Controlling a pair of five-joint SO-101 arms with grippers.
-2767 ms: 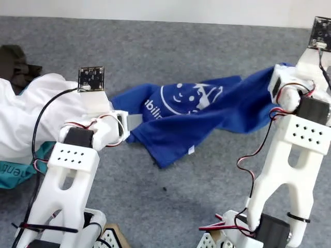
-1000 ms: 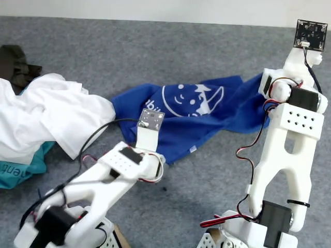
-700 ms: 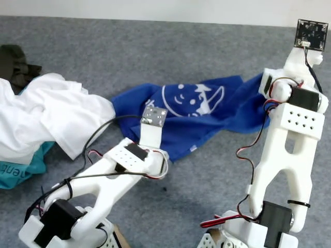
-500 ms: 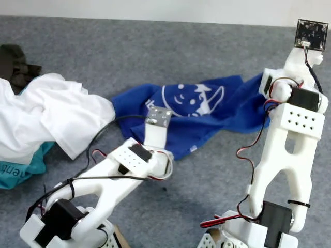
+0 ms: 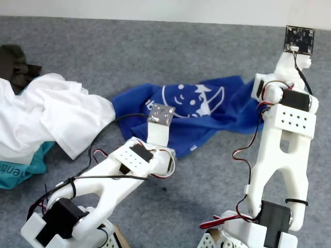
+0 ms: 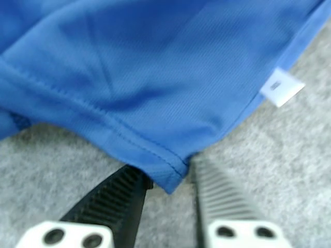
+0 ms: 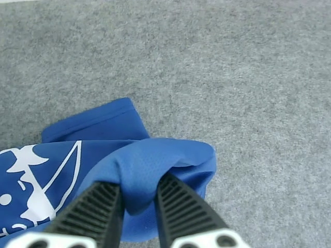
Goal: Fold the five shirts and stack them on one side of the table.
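Pinching a raised fold of the blue shirt, my right pincer is pressed together on the cloth. The fabric bulges out past both fingertips and drapes down to the grey table surface. From this pinch the shirt stretches away toward my other arm, its white printed figure face up beside my right pincer.

My left pincer is spread. Its dark ribbed finger and its pale ribbed finger stand one to each side of a hemmed corner of the same shirt. The corner points into the gap between them; it overlaps the tip of the dark finger and is not clamped. Just beyond the pale finger a small white tag projects from the shirt's edge onto the table.

In the high view a crumpled white shirt lies on the outer side of my left pincer, away from my right one, touching the blue shirt's far end. A teal shirt shows from under the white one. A dark garment lies past them both, well apart from my pincers.
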